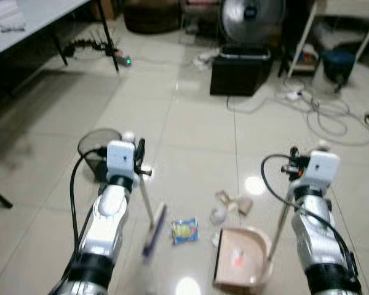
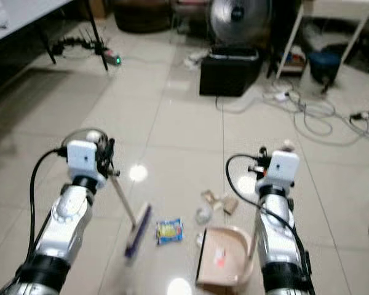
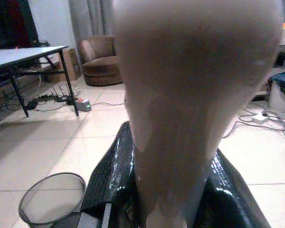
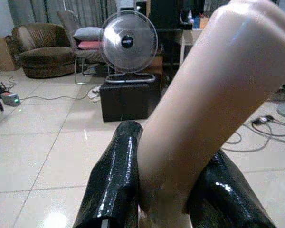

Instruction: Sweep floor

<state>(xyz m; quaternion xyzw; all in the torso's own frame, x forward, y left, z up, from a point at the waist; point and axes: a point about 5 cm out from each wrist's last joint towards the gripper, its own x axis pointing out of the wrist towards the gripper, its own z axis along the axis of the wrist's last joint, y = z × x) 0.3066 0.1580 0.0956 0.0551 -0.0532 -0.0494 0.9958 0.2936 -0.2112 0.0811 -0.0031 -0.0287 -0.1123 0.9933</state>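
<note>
Left eye view: snack packet [image 1: 184,230] print unreadable.

Our head stereo pair looks forward and down at the tiled floor [image 1: 197,129], both sharing the fan [image 2: 237,18] and black box [image 1: 240,70]. Our wrist cameras sit very close behind their fingers [image 4: 116,175], facing across the room.

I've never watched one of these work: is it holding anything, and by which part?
Yes. The left gripper is shut on the broom near the handle's top; the right gripper is shut on the dustpan's upright handle near its top.
</note>
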